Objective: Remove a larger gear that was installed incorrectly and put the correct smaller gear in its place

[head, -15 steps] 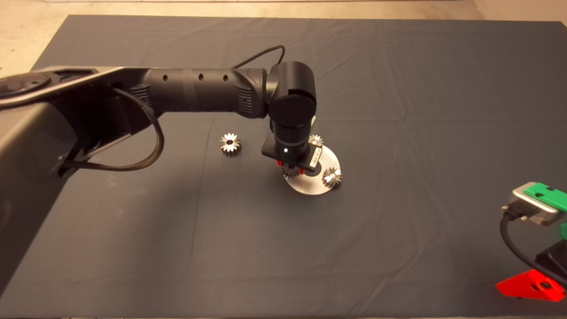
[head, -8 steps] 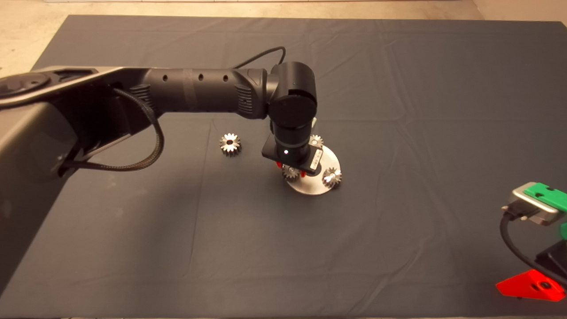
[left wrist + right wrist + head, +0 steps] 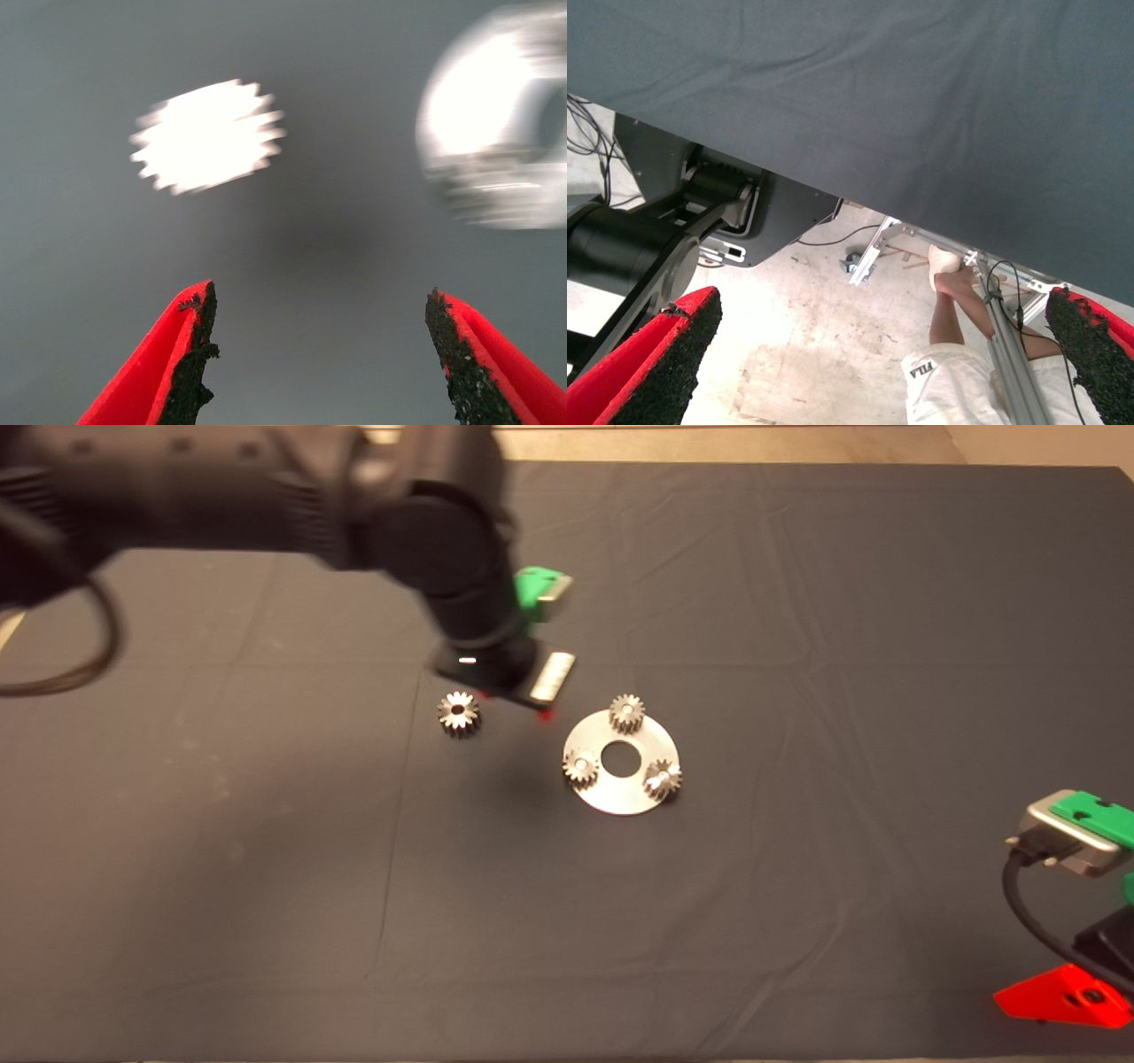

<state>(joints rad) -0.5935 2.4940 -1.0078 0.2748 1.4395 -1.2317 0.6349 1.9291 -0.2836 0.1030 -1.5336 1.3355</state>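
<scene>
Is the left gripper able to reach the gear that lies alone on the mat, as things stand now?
Probably yes. The left gripper hangs open and empty beside the lone gear, with only bare mat between them. The disc with three gears sits apart.

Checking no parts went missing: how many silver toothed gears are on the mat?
4. Three silver toothed gears sit on the round silver plate: far edge, left edge, right edge. A fourth gear lies alone on the dark mat, left of the plate.
</scene>
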